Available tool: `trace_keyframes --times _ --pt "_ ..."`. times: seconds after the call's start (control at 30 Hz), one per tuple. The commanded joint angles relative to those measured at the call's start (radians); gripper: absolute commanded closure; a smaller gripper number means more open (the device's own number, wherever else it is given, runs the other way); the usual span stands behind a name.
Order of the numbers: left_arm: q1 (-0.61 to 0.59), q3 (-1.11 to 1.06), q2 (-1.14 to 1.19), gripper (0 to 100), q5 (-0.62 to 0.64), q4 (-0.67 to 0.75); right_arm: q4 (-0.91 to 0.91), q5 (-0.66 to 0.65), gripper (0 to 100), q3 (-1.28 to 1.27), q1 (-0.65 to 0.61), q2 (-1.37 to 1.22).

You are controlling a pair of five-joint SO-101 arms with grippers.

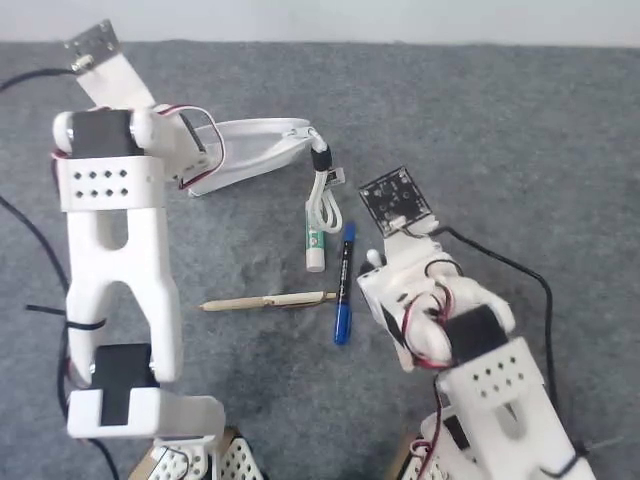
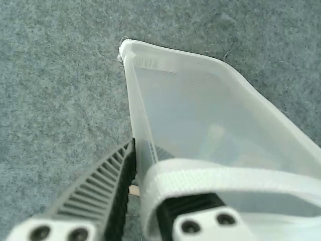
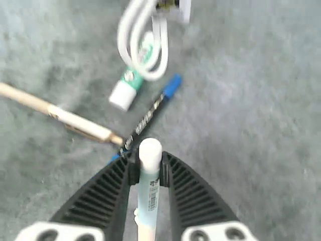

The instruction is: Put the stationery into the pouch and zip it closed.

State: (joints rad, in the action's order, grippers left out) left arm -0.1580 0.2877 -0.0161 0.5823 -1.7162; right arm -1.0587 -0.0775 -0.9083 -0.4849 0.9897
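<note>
A white see-through pouch lies at the back of the grey mat, its mouth held up. My left gripper is shut on the pouch wall, one finger outside and one inside. In the middle lie a coiled white cable, a white-and-green tube, a blue marker and a beige pen. My right gripper is shut on a white pen-like stick, just right of the blue marker. The right gripper hovers beside the marker.
Grey carpet-like mat covers the table, with open room at the right and front left. The left arm stretches along the left side. Black wires trail by the right arm. The beige pen and tube lie to the left of the right gripper.
</note>
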Motion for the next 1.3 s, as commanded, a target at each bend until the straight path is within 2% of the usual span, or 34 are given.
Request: trace_keyframes --times 0.0,0.17,0.43,0.73,0.97,1.27 --pt "-0.005 -0.005 -0.02 99 0.012 0.021 0.067 0.061 99.1 0.011 -0.041 0.107" --pt "-0.005 -0.005 -0.018 99 0.012 0.021 0.159 0.141 99.2 0.011 -0.074 0.229" --pt "-0.005 -0.007 -0.018 99 0.012 0.017 0.351 0.138 99.2 0.006 -0.139 0.331" --pt "-0.006 -0.007 -0.018 99 0.012 0.017 0.705 0.141 99.2 0.006 -0.206 0.329" --pt "0.0 -0.008 -0.018 99 0.012 0.017 0.814 0.138 99.2 0.006 -0.274 0.329" --pt "0.0 -0.008 -0.018 99 0.012 0.02 1.004 0.135 99.2 0.006 -0.268 0.328"
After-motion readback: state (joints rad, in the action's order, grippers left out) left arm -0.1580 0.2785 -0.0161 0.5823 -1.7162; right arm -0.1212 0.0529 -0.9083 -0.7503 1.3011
